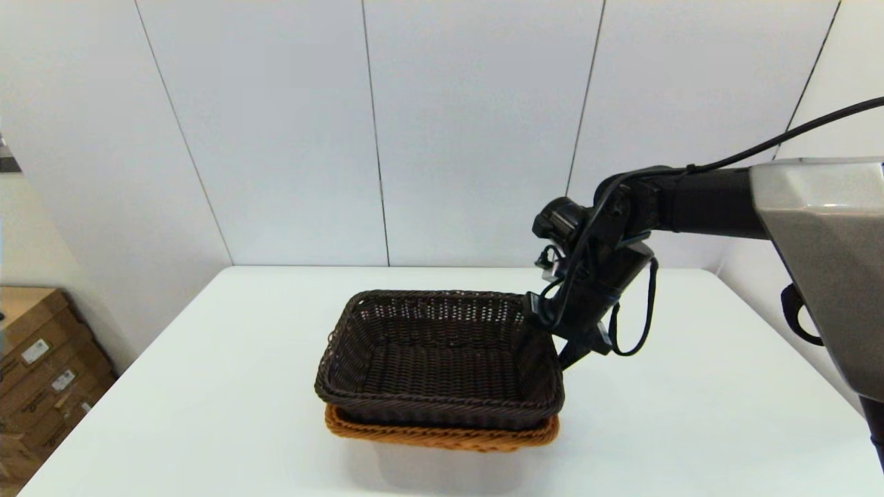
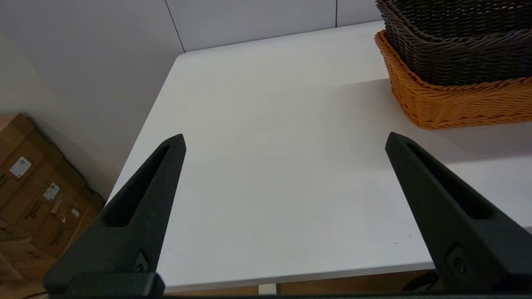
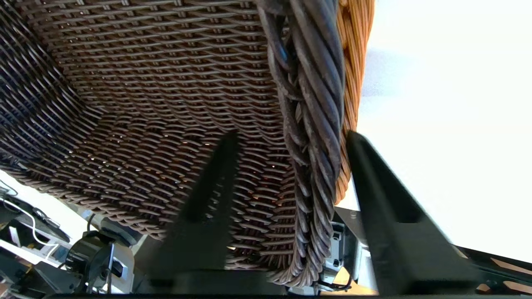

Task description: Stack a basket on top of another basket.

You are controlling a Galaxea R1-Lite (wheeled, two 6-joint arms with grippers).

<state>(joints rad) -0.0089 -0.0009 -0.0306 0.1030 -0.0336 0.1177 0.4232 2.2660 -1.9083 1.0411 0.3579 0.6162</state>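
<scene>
The dark brown basket [image 1: 438,359] sits nested inside the orange-tan basket [image 1: 442,436] near the table's middle. The orange rim and side wall show beneath it. My right gripper [image 1: 556,348] is at the dark basket's right rim. In the right wrist view its fingers [image 3: 374,199] straddle the braided dark rim [image 3: 311,124], open, with a gap on the inner side. The orange wall [image 3: 353,62] shows just outside the rim. My left gripper [image 2: 284,139] hangs open and empty over the table's left front, apart from both baskets [image 2: 457,104].
The white table [image 1: 207,386] ends at a wall of white panels behind. Cardboard boxes [image 1: 41,366] stand on the floor off the table's left edge. My right arm reaches in from the right, above the table.
</scene>
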